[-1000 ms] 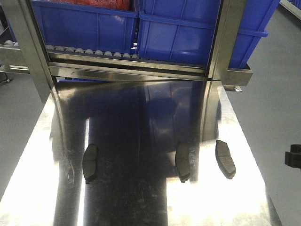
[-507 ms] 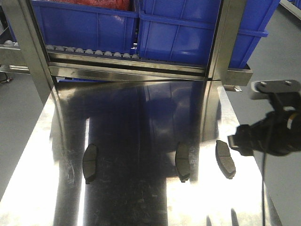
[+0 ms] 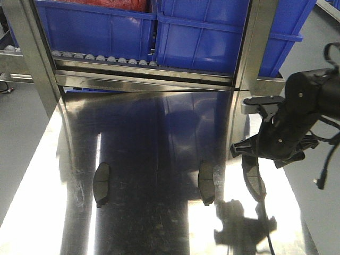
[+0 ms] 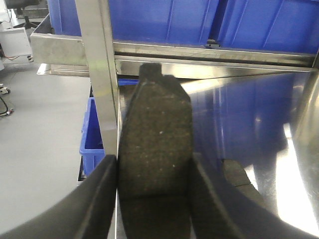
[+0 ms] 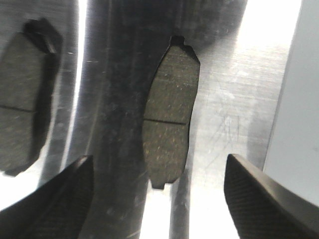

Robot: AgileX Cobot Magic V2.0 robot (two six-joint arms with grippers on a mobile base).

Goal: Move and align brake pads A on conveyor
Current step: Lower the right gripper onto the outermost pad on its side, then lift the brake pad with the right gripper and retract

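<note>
Left end effector (image 4: 154,209) is clamped on a brake pad (image 4: 155,139), right end effector (image 5: 159,196) is spread over another pad (image 5: 169,109) on the tabletop (image 5: 234,99), probably lining up a grab.

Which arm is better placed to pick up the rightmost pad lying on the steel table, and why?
Right. The right arm hangs over the rightmost pad, open jaws either side of it; the left jaws are shut on another pad.
</note>
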